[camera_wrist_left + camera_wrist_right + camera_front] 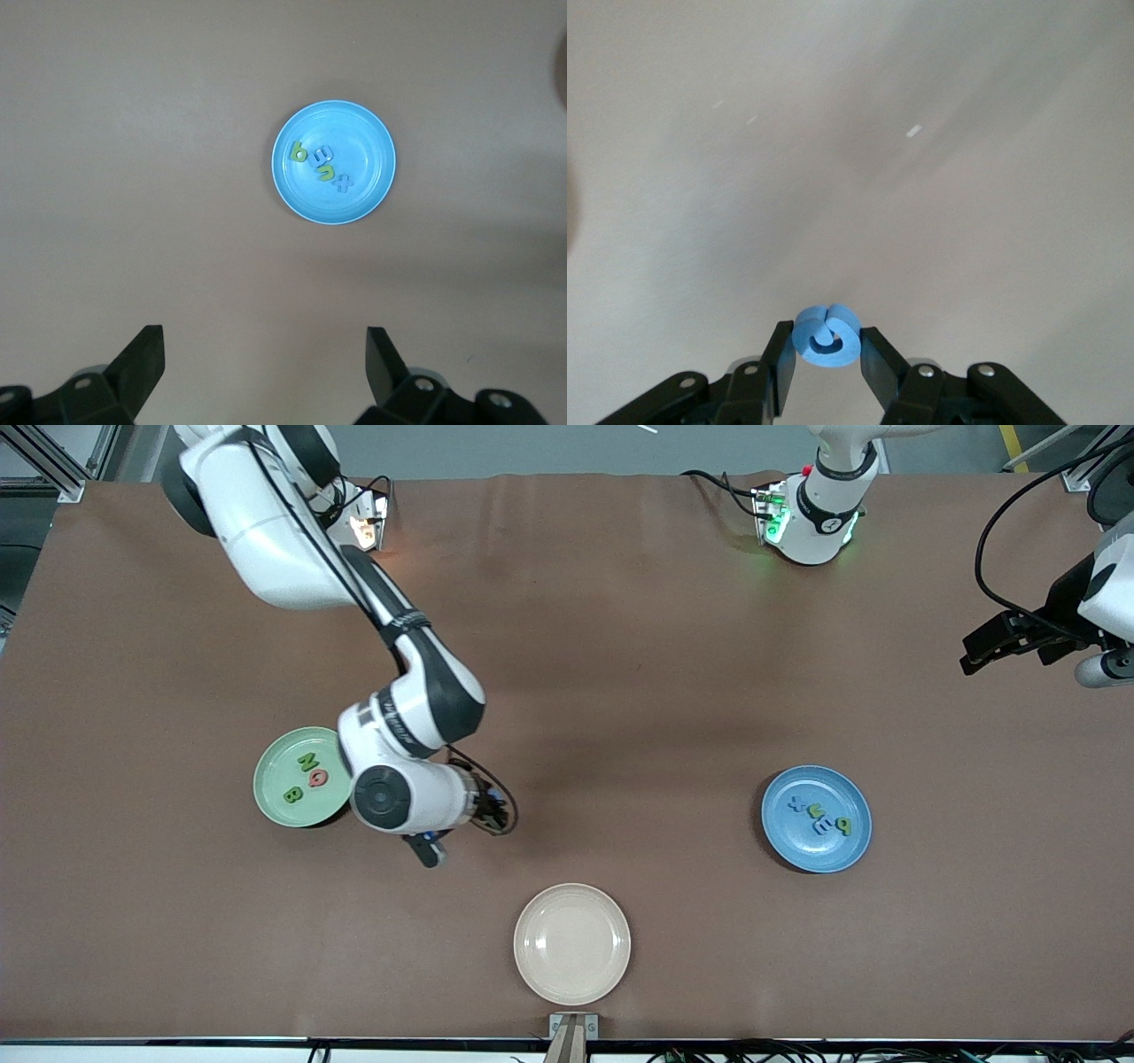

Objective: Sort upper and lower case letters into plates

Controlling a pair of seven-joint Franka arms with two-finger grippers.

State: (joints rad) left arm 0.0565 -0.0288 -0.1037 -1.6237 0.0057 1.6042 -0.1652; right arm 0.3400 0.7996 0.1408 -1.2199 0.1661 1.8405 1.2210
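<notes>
My right gripper is shut on a small blue letter, pinched between both pads. In the front view this gripper hangs over bare table beside the mint green plate. That plate holds a green N, a pink-red letter and a green B. The blue plate toward the left arm's end holds several green and blue letters. My left gripper waits open, high at that end. Its wrist view shows the blue plate past the left gripper.
A cream-beige plate with nothing in it sits nearest the front camera, between the two coloured plates. A brown cloth covers the table. A small bracket stands at the front edge.
</notes>
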